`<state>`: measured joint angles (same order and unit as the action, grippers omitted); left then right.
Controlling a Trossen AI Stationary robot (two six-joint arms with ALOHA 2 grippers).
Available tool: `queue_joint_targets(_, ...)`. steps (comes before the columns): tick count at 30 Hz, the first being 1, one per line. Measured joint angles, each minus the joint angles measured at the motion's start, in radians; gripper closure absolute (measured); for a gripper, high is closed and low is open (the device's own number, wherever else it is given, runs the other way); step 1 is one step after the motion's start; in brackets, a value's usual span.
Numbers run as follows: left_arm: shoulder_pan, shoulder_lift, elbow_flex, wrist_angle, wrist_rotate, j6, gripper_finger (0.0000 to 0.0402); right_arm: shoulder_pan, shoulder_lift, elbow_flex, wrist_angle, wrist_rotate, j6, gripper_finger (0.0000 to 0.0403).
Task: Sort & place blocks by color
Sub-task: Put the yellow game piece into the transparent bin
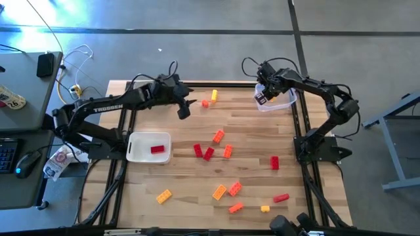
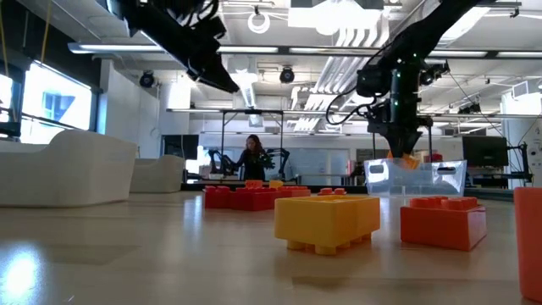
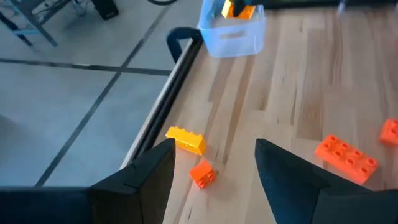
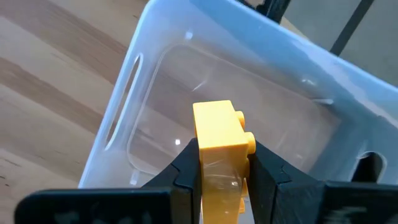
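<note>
My right gripper (image 4: 222, 155) is shut on a yellow block (image 4: 221, 134) over the inside of the clear tub (image 4: 155, 93) at the table's far right (image 1: 281, 101). My left gripper (image 3: 214, 149) hangs open above the far middle of the table (image 1: 184, 110), with nothing between its fingers. Below it lie a yellow block (image 3: 185, 139) and a small orange block (image 3: 202, 174). A red block (image 1: 157, 149) lies in the white tray (image 1: 139, 152). Several red, orange and yellow blocks lie flat across the wood, among them a red one (image 1: 274, 162) and an orange one (image 1: 218, 191). My right gripper pinches the yellow block by two opposite side faces (image 4: 217, 165) between its two fingers (image 4: 183, 171). The fingers come steeply from above. The block sticks out past the fingertips, its studs turned sideways, and hangs clear above the tub's floor.
A black frame rail (image 3: 158, 118) runs along the table's edges. In the low view, yellow (image 2: 329, 222) and orange (image 2: 444, 222) blocks sit close to the camera. A person (image 2: 252, 159) stands far off in the room. A desk with clutter (image 1: 20, 98) stands left of the table.
</note>
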<state>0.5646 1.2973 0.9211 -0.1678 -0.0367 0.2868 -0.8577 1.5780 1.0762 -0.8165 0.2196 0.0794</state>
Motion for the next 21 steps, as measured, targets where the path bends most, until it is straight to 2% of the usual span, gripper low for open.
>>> queue_joint_targets(5,0.018,0.091,0.035,-0.007,0.003,0.033,0.0193,0.0,0.0,-0.036,0.033,-0.016,0.006,0.0336)
queue_joint_targets(12,0.018,0.237,0.179,-0.127,0.003,0.117,0.0193,0.0,0.0,-0.045,0.053,-0.017,-0.01,0.0329)
queue_joint_targets(17,0.026,0.334,0.27,-0.189,0.012,0.198,0.0193,0.0,0.0,-0.045,0.079,0.001,-0.031,0.028)
queue_joint_targets(21,0.045,0.398,0.325,-0.232,0.083,0.239,0.0193,0.001,0.0,-0.045,0.083,0.001,-0.035,0.0237)
